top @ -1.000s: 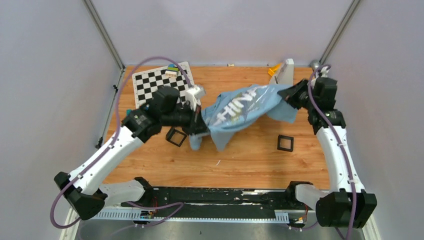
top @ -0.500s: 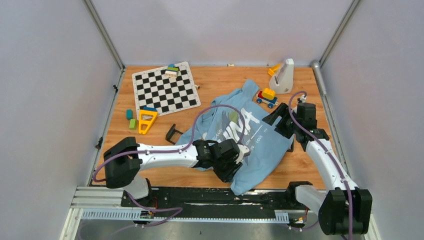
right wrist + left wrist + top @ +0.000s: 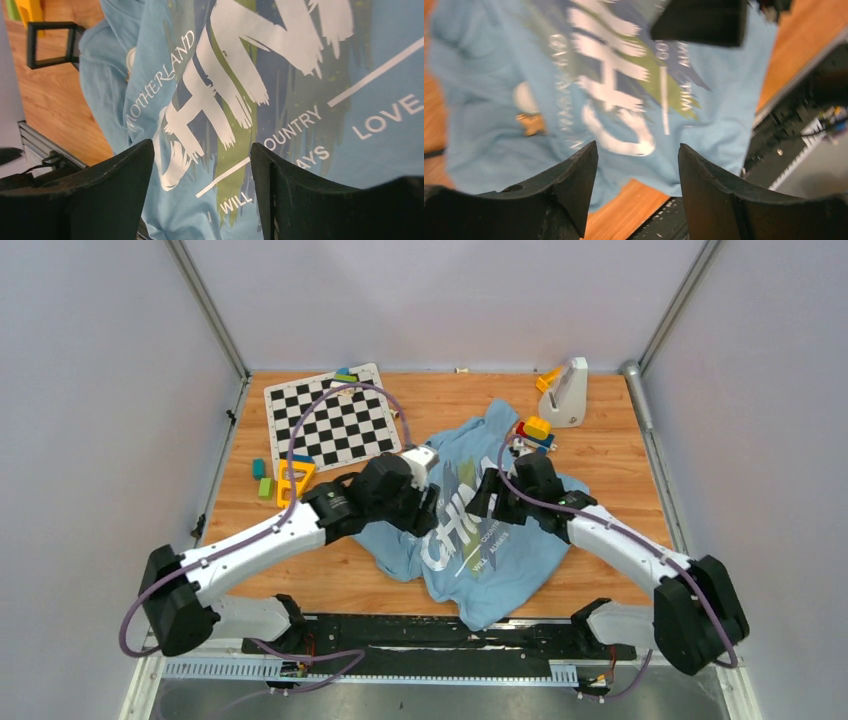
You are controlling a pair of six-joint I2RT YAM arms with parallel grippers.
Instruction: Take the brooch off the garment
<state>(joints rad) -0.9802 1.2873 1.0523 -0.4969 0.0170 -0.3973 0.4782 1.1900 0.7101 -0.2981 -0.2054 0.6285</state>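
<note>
The garment (image 3: 500,570), a light blue T-shirt with white "CHINA" lettering, lies spread and rumpled on the wooden table, print up. The brooch (image 3: 530,123) shows in the left wrist view as a tiny orange piece on the blue cloth (image 3: 484,60), left of the lettering and beyond the left fingertip. In the top view it is hidden by the arm. My left gripper (image 3: 428,510) (image 3: 638,150) hovers open over the shirt's left part, holding nothing. My right gripper (image 3: 483,495) (image 3: 201,147) hovers open over the print (image 3: 380,60), facing the left one, also holding nothing.
A checkerboard (image 3: 330,420) lies at the back left, with an orange triangular frame (image 3: 293,483) and small green blocks (image 3: 262,480) near it. A toy block stack (image 3: 535,432) and a white stand (image 3: 568,392) sit behind the shirt. A black square frame (image 3: 50,45) stands left of the shirt.
A second ago both grippers held the shirt stretched up between them. The shirt was then laid down, both grippers let go, and they have moved over its middle.
</note>
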